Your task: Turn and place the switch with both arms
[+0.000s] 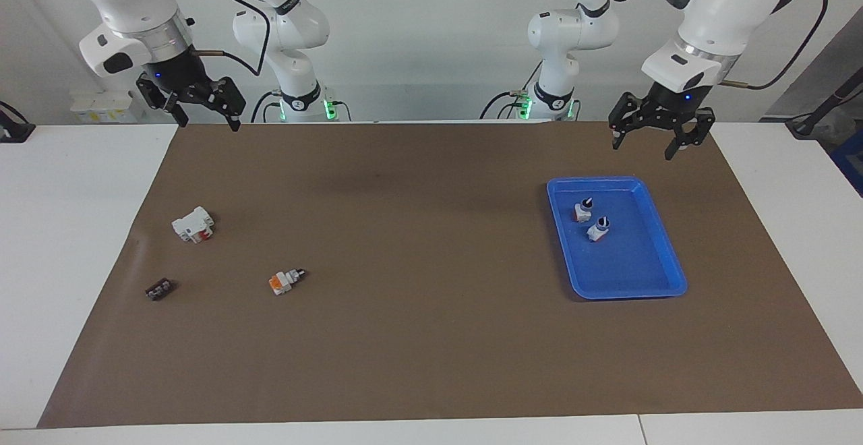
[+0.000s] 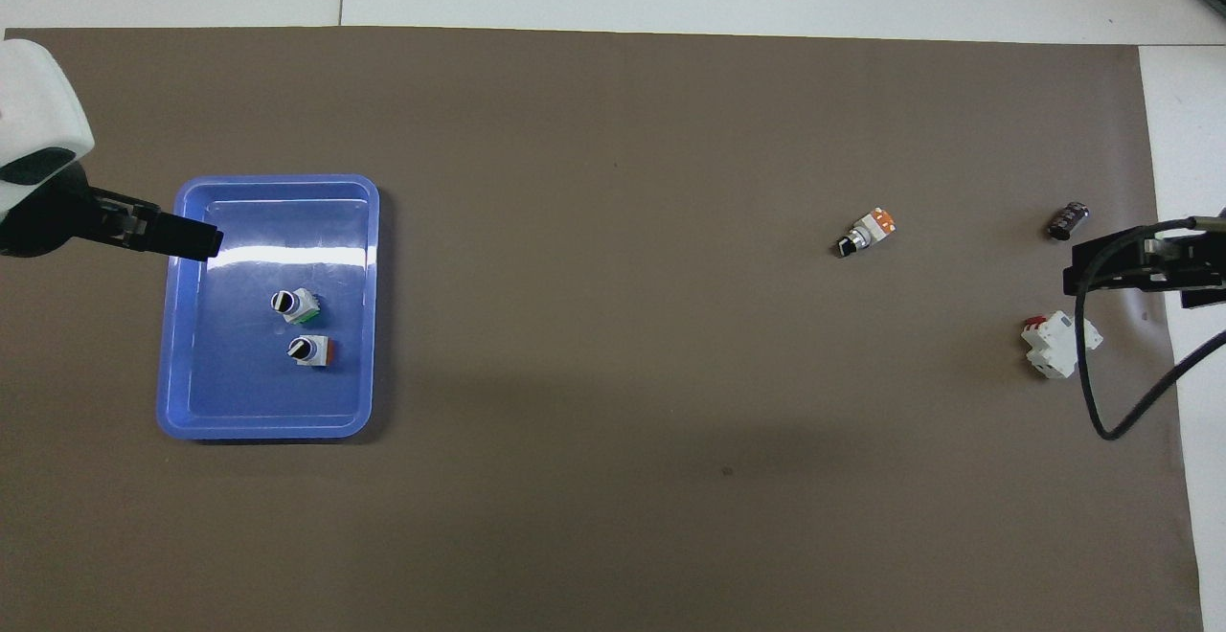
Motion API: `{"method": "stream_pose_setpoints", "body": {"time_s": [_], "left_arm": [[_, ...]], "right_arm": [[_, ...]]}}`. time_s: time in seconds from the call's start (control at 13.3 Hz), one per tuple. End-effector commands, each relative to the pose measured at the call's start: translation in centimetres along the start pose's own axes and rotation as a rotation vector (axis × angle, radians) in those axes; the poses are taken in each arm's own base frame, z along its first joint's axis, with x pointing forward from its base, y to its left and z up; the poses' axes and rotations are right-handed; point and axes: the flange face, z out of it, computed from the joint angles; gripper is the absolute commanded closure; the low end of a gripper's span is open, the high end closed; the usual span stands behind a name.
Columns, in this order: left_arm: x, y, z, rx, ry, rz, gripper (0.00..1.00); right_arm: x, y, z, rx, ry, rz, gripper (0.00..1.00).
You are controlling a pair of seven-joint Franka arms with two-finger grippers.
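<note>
Overhead, the left gripper [image 2: 196,239] showed only as a dark bar with part of its white wrist, the rest of the arm cut off by the frame edge; the right gripper [image 2: 1101,263] was likewise half out of frame, with a black cable looped under it. From the facing camera the left gripper [image 1: 655,136] hung high, fingers spread and pointing down, holding nothing, over the mat [image 1: 431,337] near the tray's [image 1: 630,292] corner closest to the robots. Its wrist leaned up and outward toward the left arm's end of the bench.

Well below it, the switch [image 2: 295,305] stood in the tray, knob up, in the half nearer that gripper; its green end barely showed overhead and could not be made out in the facing view [image 1: 597,230]. A second switch [image 2: 311,351] with a red base stood just beside it, nearer the robots.

Raised over the mat's edge at the right arm's end, the right gripper [image 1: 201,106] waited, fingers apart and empty. Near that end lay an orange-ended switch [image 1: 285,280], a white block [image 1: 193,224] and a small dark part [image 1: 159,289], too small to identify.
</note>
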Motion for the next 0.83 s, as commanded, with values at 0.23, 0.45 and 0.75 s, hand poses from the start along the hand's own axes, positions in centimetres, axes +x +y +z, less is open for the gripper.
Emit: {"method": "stream_pose_setpoints", "body": {"time_s": [0.23, 0.45, 0.75], "left_arm": [[0.7, -1.6, -2.3, 0.004, -0.033, -0.019, 0.0], [-0.8, -2.6, -0.8, 0.012, -0.054, -0.045, 0.0], [-1.0, -1.3, -0.4, 0.008, -0.07, -0.024, 0.0]], "right_arm": [[-0.7, 0.1, -0.4, -0.008, 0.003, -0.022, 0.0], [-0.7, 0.1, -0.4, -0.008, 0.003, -0.022, 0.0], [-0.7, 0.0, -0.4, -0.008, 0.003, -0.023, 0.0]]}}
